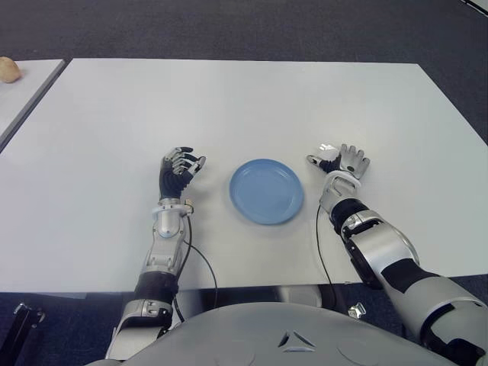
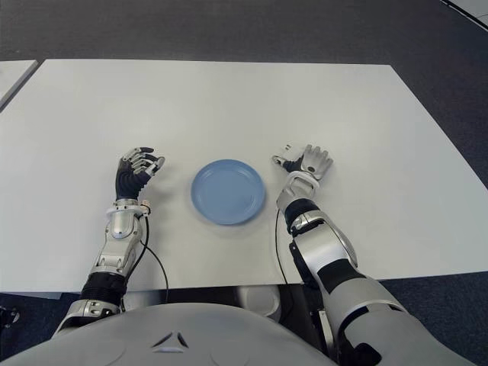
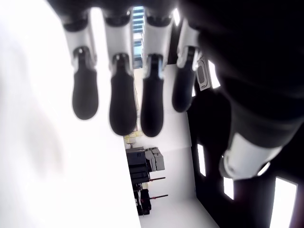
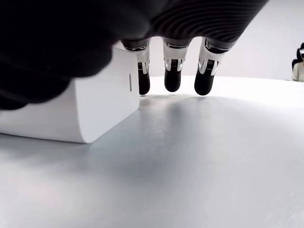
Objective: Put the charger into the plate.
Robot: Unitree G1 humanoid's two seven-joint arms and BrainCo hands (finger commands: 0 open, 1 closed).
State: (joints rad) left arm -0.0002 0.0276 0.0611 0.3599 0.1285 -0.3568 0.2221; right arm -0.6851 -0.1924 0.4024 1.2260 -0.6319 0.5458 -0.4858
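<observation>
Under our right hand [image 1: 341, 162], on the white table [image 1: 229, 107], sits the charger [image 4: 71, 111], a white block that shows properly only in the right wrist view. Three fingertips [image 4: 172, 80] hang down just past it with their tips close to the tabletop, and the dark thumb or palm covers its top. Hard to say from that angle whether anything is actually squeezing it, so we can't tell if the hand has a grip or is just draped over it. From the head camera the charger is partly visible between the thumb and fingers of that hand, which shows just to the right of the blue plate [image 1: 267, 191]. The plate lies flat between both hands with nothing in it. Our left hand [image 1: 180, 169] shows just to the plate's left, fingers [image 3: 122, 107] loosely curled side by side and holding nothing.
</observation>
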